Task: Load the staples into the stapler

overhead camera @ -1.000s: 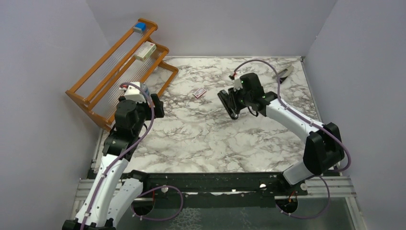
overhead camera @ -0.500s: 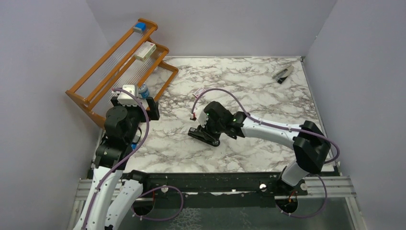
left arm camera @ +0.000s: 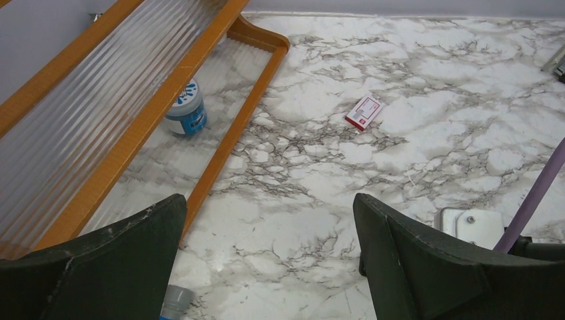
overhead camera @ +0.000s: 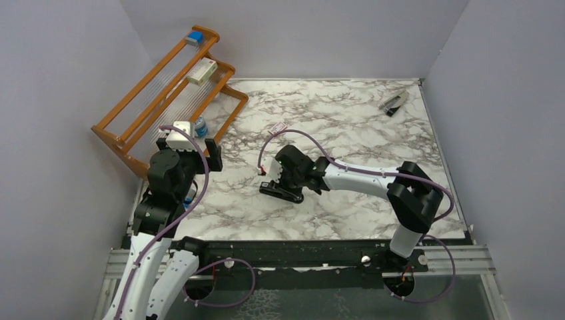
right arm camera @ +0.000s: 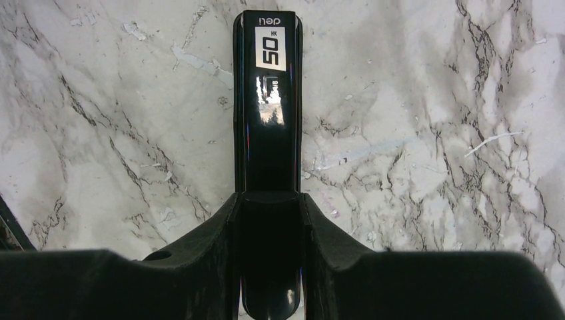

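Top external: rack point(overhead camera: 100, 131) holds a box point(overhead camera: 202, 71); right tool point(right arm camera: 269, 227) grips stapler point(right arm camera: 266, 133), left tool point(left arm camera: 270, 223) spread.

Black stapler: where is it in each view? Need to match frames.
Top external: stapler mid-table, clamped in the right gripper.
Left wrist: not visible.
Right wrist: centre, running up from the bottom edge.
Shared landmark: the marble table.

stapler point(right arm camera: 268, 133) | white label point(right arm camera: 270, 48): "50" | small word above it: not legible
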Tool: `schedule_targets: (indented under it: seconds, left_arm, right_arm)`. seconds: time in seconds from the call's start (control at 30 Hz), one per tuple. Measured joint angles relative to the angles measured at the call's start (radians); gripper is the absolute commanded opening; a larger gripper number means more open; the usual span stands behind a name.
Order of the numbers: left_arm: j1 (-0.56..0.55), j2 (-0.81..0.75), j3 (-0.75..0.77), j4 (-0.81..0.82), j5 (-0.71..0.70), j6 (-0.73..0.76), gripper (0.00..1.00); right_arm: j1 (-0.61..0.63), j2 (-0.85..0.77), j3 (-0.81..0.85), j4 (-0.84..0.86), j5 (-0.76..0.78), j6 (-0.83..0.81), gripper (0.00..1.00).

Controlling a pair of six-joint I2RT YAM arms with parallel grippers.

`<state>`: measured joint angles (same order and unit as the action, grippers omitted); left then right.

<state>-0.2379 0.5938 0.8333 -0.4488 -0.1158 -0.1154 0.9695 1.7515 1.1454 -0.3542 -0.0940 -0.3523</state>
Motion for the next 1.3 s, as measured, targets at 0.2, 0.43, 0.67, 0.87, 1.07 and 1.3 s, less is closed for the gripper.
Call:
schedule_targets:
  seconds: [0.2, 0.43, 0.67, 0.87, 1.07, 1.3]
  left_arm:
    - [0.0, 0.01, -0.011, -0.005, 0.003, -0.003, 0.99]
    - [0.0, 0.032, -0.011, -0.003, 0.003, 0.002, 0.99]
    - [-0.013, 0.07, -0.011, 0.021, 0.082, 0.029, 0.97]
    - [-0.043, 0.14, -0.038, 0.058, 0.271, 0.088, 0.99]
    - [-0.046, 0.275, -0.038, 0.081, 0.42, 0.136, 0.99]
    - [-0.051, 0.404, -0.031, 0.174, 0.507, 0.169, 0.99]
  right_arm:
    - [0.0, -0.01, -0.005, 0.018, -0.001, 0.003, 0.49]
    - [0.0, -0.171, -0.097, 0.103, -0.001, 0.059, 0.56]
    - [0.0, -0.467, -0.344, 0.305, 0.077, 0.28, 0.57]
    - [0.0, -0.76, -0.555, 0.444, 0.255, 0.585, 0.58]
    - [0.0, -0.912, -0.632, 0.399, 0.346, 0.758, 0.68]
    - [0.0, -1.041, -0.661, 0.326, 0.34, 0.797, 0.68]
